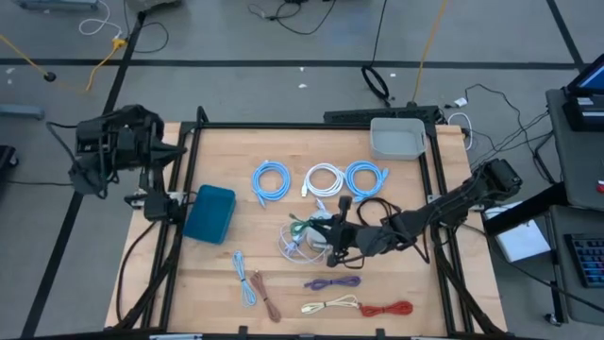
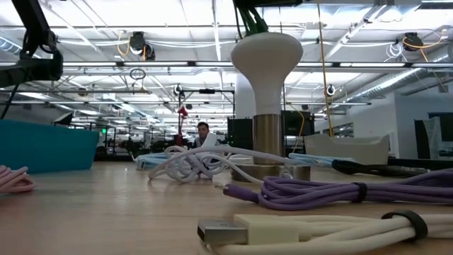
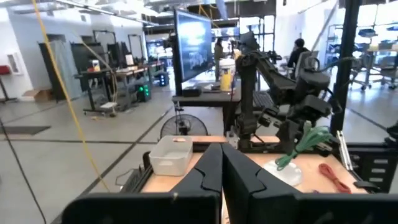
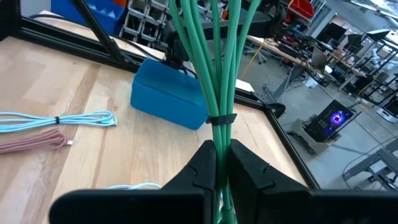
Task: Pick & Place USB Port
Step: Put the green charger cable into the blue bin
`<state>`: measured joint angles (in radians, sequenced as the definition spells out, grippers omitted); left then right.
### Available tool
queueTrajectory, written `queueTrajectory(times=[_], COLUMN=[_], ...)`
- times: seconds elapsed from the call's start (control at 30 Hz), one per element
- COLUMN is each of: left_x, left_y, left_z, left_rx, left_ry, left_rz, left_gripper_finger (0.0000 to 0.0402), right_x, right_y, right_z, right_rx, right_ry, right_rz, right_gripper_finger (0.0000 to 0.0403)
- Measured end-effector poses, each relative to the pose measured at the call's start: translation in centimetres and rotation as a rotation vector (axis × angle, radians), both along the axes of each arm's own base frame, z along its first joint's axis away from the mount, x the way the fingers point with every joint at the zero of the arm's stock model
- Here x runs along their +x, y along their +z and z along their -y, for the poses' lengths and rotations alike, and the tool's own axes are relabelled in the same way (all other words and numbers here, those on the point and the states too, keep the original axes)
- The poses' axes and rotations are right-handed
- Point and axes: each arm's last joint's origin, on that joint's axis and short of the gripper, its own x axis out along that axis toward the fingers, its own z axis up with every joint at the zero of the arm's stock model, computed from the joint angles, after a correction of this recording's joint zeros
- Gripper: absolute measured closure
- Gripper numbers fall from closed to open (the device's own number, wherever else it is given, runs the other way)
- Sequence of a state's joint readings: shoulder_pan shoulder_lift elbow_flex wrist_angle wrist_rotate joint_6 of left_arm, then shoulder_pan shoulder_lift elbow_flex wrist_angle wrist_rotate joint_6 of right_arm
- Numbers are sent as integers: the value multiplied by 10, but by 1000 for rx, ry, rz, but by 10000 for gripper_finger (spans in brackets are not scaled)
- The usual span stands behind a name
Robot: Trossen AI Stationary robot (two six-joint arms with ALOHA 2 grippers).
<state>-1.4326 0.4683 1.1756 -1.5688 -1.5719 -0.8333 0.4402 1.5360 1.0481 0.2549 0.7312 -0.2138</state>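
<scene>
- the right gripper [image 4: 216, 163] sits at centre-right of the high view, fingers closed on the green usb cable [image 4: 214, 74], just below its tie band.
- the cable bundle hangs off the tabletop [image 1: 217, 274], just beside the blue bin [image 4: 171, 93] in the right wrist view.
- judged light, limp and slick; the loose loops will likely swing, so a hold beside the band looks soundest.
- the left gripper [image 3: 222, 171] waits at the upper left, fingers shut and empty.
- the grey bin [image 1: 397, 138] stands at the top edge.
</scene>
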Motion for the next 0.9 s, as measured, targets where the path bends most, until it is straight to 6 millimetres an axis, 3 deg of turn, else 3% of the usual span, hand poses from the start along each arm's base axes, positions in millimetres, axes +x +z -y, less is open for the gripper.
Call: queueTrajectory(times=[0.23,0.57,0.77,0.9], left_x=[-11,-31,-10,22], left_y=[10,11,-2,-15], left_z=[-13,-5,-1,-4], left_rx=[-66,-147,-81,-1], left_ry=[269,1064,1439,1478], left_rz=[18,117,95,-27], left_gripper_finger=[401,401,401,401], right_x=[-1,-5,-8,-11], right_y=[-2,-4,-5,-6], right_z=[0,-6,-11,-13], right_rx=[23,14,10,0], right_ry=[-7,-41,-48,-65], right_rz=[-11,-18,-22,-32], right_gripper_finger=[388,387,387,387])
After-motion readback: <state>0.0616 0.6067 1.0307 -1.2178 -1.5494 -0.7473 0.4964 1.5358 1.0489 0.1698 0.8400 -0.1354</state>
